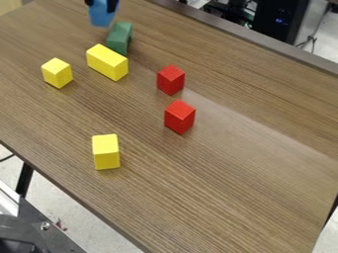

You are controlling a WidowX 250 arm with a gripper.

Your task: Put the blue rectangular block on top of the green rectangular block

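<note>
My gripper (101, 6) squeezes the blue rectangular block (102, 16) near the green rectangular block (120, 38) on the bench (244, 178), and if I let go too far to one side, it could tip and fall.

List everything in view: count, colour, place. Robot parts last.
blue block: 1, blue, in the hand, top left
green block: 1, green, on the table, below and right of the blue one
long yellow block: 1, yellow, just below the green
short yellow blocks: 2, yellow, left of the long one; lower left of centre
red blocks: 2, red, near centre
table: 1, brown, across the view
computer case: 1, black, beyond the table, top right
hand: 1, black, top edge
</note>
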